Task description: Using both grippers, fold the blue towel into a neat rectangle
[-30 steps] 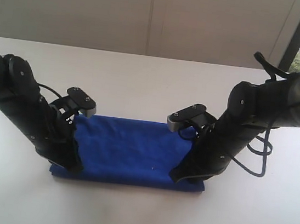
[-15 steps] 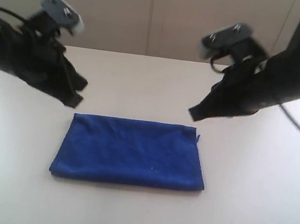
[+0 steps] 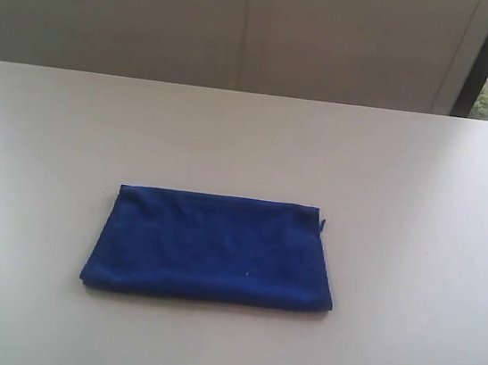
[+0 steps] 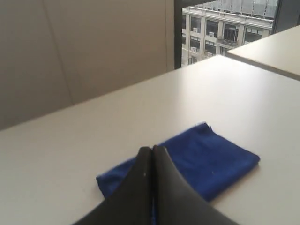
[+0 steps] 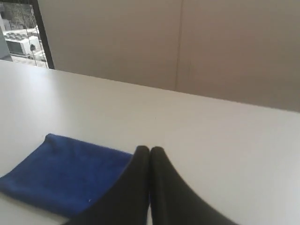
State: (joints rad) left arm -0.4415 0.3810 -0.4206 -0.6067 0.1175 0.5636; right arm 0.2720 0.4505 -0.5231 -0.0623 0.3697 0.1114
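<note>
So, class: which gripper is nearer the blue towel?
Neither, clearly. The left gripper and right gripper both hang shut, raised well apart from the blue towel, touching nothing.

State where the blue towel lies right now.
In the exterior view the blue towel lies folded flat on the pale table, slightly left of centre and in the lower half of the picture.

A wide, smooth, off-white rectangular table [image 3: 425,170] carries a deep royal-blue terry-cloth towel [image 3: 213,248], folded into a flat, layered rectangle. The towel lies flat on the tabletop with its long sides parallel to the table's far edge, well apart from that edge and about midway along it. The towel's far long side looks straight and its near side slightly wider. A short frayed thread [image 3: 322,222] sticks out at its far right corner.
</note>
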